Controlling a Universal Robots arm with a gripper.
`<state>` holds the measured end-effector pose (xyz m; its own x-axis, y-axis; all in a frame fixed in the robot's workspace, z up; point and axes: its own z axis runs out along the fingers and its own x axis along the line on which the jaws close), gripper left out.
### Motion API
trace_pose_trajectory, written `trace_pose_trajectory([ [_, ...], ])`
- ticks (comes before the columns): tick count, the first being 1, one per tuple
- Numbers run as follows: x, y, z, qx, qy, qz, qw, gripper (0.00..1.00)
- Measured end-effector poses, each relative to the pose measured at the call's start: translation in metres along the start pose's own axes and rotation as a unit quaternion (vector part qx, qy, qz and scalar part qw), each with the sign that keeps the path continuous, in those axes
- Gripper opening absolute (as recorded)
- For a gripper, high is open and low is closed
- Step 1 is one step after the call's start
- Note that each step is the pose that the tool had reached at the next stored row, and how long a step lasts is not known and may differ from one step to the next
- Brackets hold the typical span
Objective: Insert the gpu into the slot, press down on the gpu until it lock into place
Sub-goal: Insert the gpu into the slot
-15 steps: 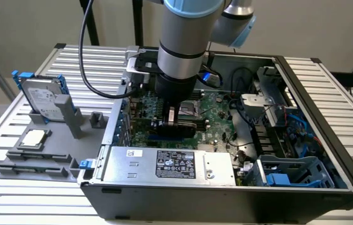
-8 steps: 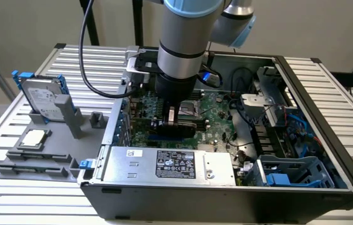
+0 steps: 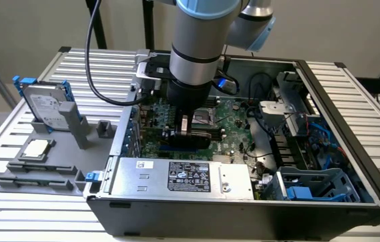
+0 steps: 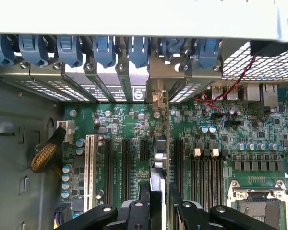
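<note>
1. Gpu [image 4: 162,158]: thin black card, standing on edge between the end effector's fingers. Its metal bracket end lies beyond the fingertips, at the case [image 3: 243,217] wall.
2. End effector [image 4: 161,213]: clamped on the gpu, one finger on each side.
3. Slot [image 3: 176,148]: blue strip directly beneath the held card; whether the card is seated cannot be told.
4. Motherboard [image 4: 120,117]: green, under the end effector.
5. Memory slots [image 4: 205,177]: black, parallel, just beside one finger.
6. Power supply box [image 3: 183,176]: grey, labelled, nearby.

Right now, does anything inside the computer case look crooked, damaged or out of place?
Nothing stands out. The gpu stands on edge in the pincer, parallel to the black expansion slots beside it. I see no damage on the motherboard.
</note>
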<state>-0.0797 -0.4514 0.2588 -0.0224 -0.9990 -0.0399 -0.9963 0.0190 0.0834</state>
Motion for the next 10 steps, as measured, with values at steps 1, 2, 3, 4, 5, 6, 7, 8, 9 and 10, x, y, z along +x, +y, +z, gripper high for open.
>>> trace_pose_trajectory([
  [1,-0.0001,0.0000,0.0001,-0.0001,0.0001,0.000,1.0000,0.26],
  [2,-0.0002,-0.0001,0.0003,-0.0001,0.0001,0.000,1.0000,0.26],
  [3,-0.0003,-0.0001,0.0004,-0.0001,0.0000,0.000,1.0000,0.26],
  [4,-0.0004,0.0000,0.0004,-0.0002,0.0001,0.000,1.0000,0.26],
  [5,-0.0005,0.0000,0.0004,-0.0002,0.0002,0.000,1.0000,0.26],
  [6,-0.0006,0.0000,0.0005,-0.0002,0.0002,-0.001,1.0000,0.26],
  [7,-0.0007,0.0000,0.0007,-0.0003,0.0003,-0.001,1.0000,0.26],
  [8,-0.0008,-0.0001,0.0010,-0.0003,0.0003,-0.001,1.0000,0.26],
  [9,-0.0008,-0.0002,0.0016,-0.0002,0.0000,-0.001,1.0000,0.26],
  [10,-0.0008,-0.0002,0.0021,-0.0002,0.0000,-0.001,1.0000,0.26],
])
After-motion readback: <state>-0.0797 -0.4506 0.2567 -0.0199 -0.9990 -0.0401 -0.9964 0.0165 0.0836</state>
